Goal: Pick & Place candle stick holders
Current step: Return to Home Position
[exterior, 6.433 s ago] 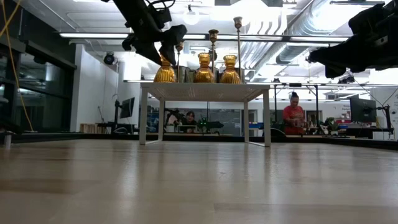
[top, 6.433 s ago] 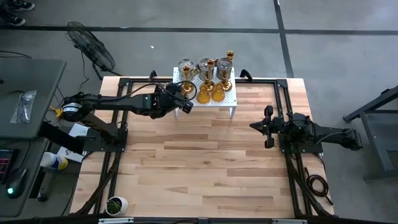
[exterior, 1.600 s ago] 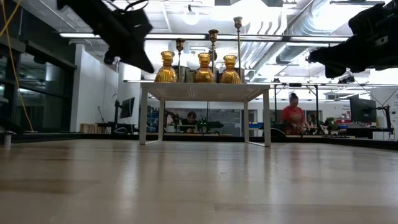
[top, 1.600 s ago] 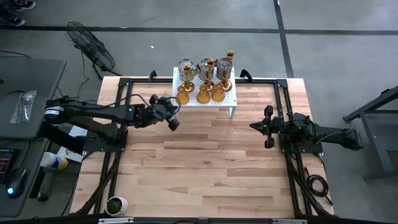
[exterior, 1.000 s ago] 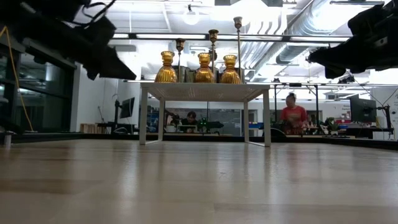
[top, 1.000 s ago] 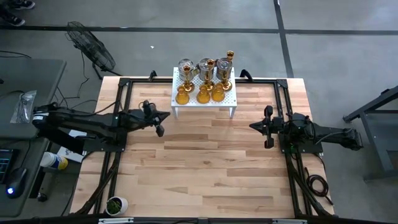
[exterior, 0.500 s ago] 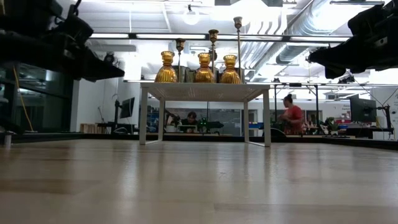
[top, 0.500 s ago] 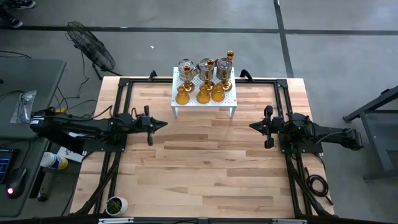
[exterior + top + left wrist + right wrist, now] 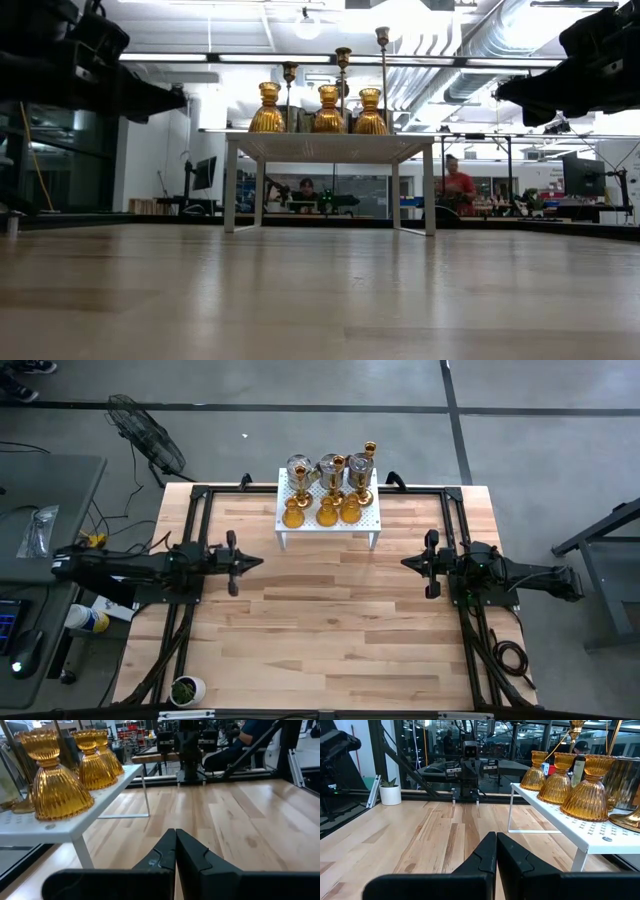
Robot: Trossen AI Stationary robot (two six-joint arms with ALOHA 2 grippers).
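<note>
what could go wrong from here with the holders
The three amber holders stand near the white stand's front edge; a bump could tip them off. The tall slim gold holder looks top-heavy; falling, it might topple neighbours. The left arm and right arm wait apart, jaws shut.

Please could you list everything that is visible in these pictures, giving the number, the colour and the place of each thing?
Table: one, light wood, under both arms.
Perforated stand: one, white, middle of the table's far edge.
Amber glass candle holders: three, amber-orange, front row on the stand.
Goblet candle holders: three, silver-grey, back row on the stand.
Stemmed candle holders: three, gold, on the stand behind the amber ones.
Potted plant: one, white pot, green plant, near-left corner of the table.
Fan: one, dark, on the floor beyond the table.
People: at least two, one in a red top, in the room behind.
Left pincer: dark, shut, empty, over the table's left side.
Right pincer: dark, shut, empty, over the table's right side.
</note>
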